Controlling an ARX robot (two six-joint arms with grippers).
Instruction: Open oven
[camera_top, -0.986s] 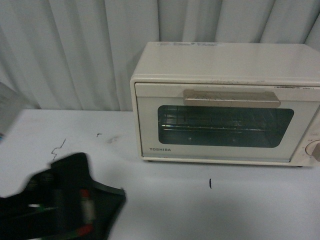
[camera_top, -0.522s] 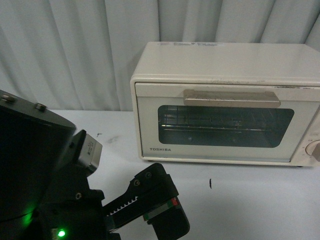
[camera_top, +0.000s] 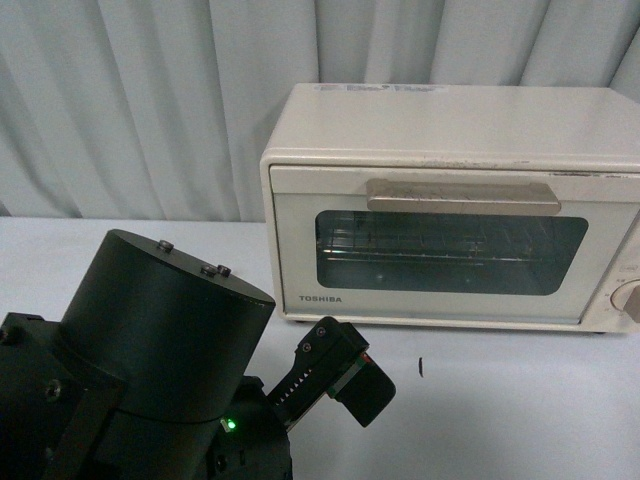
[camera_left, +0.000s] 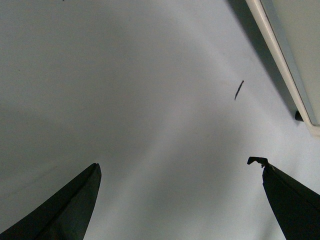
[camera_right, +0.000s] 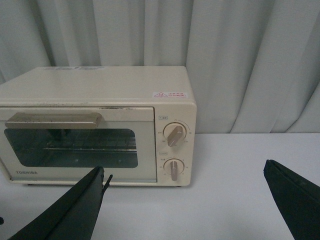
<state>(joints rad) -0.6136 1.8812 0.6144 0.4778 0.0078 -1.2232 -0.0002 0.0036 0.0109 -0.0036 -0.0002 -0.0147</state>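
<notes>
Left gripper (camera_left: 176, 162) spread wide, empty, table (camera_left: 125, 100) below it. Right gripper (camera_right: 185, 167) apart too. Oven (camera_right: 100, 95) ahead of it, door shut.

Looking like a staged test lab, pale pleated curtain (camera_top: 150, 100) hanging as a backdrop, plain white table (camera_top: 520, 420) bearing pen marks (camera_top: 421, 368), a single toaster oven (camera_top: 450, 130) sitting on it.
</notes>
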